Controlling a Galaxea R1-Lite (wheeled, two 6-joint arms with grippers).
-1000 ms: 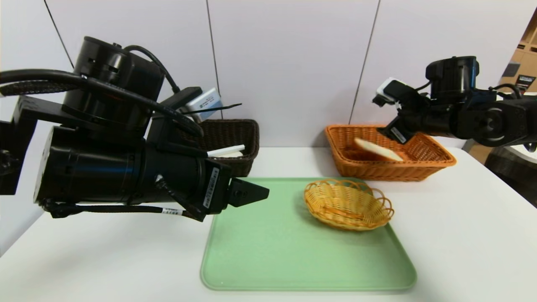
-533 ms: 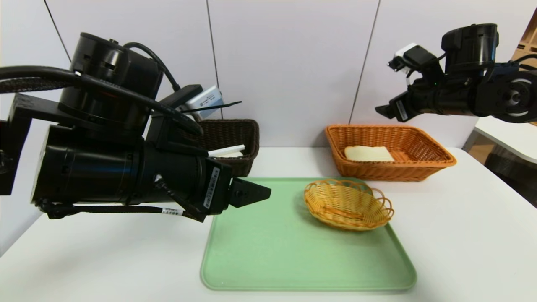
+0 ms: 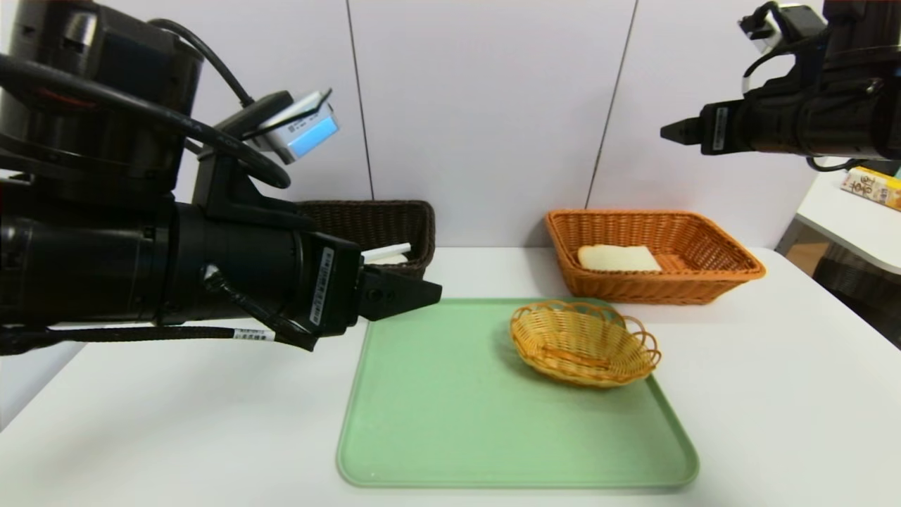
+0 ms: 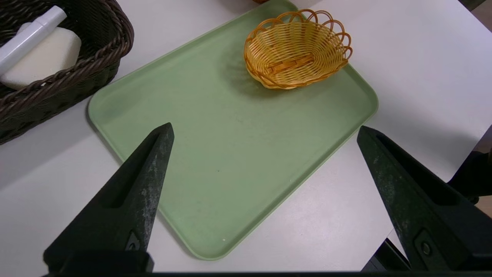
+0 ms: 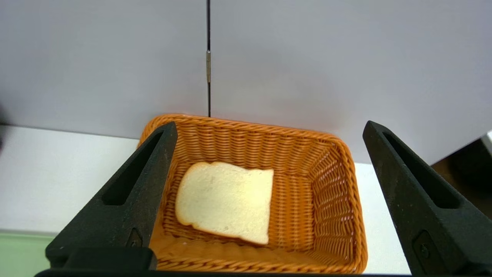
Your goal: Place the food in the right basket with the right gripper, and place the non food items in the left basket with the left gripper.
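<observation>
Over the orange basket: right gripper (image 3: 679, 130) hangs high and well clear of the rim, jaws spread wide and empty, as the right wrist view shows plainly.
Bread: one white slice (image 5: 225, 202) lies flat on the floor of the orange basket (image 3: 732, 257), the right-hand one, touching nothing but the weave.
Left gripper: left gripper (image 4: 265, 184) hovers above the near-left part of the green tray (image 3: 493, 429), fingers wide apart, nothing between them.
Dark basket: the brown basket (image 4: 96, 57) on the left holds a white marker-like stick (image 4: 32, 34) resting on a pale block (image 4: 42, 57); I cannot say what the block is.
Tray contents: only a small scalloped wicker bowl (image 3: 584, 341) sits on the tray, toward its far right, and it looks empty.
Step in hand: to my eye the food drop is done and the right arm is clear of the basket.
Next move: I see no loose item left to sort, so I judge that both arms need only draw back to rest; if the small bowl counts as non-food, the left gripper would have to take it by the thin rim.
Writing: white stickers on both wrists (image 3: 320, 285) carry print too small to read.
Side table: a carton (image 3: 873, 186) at the far right shows red characters I cannot make out.
</observation>
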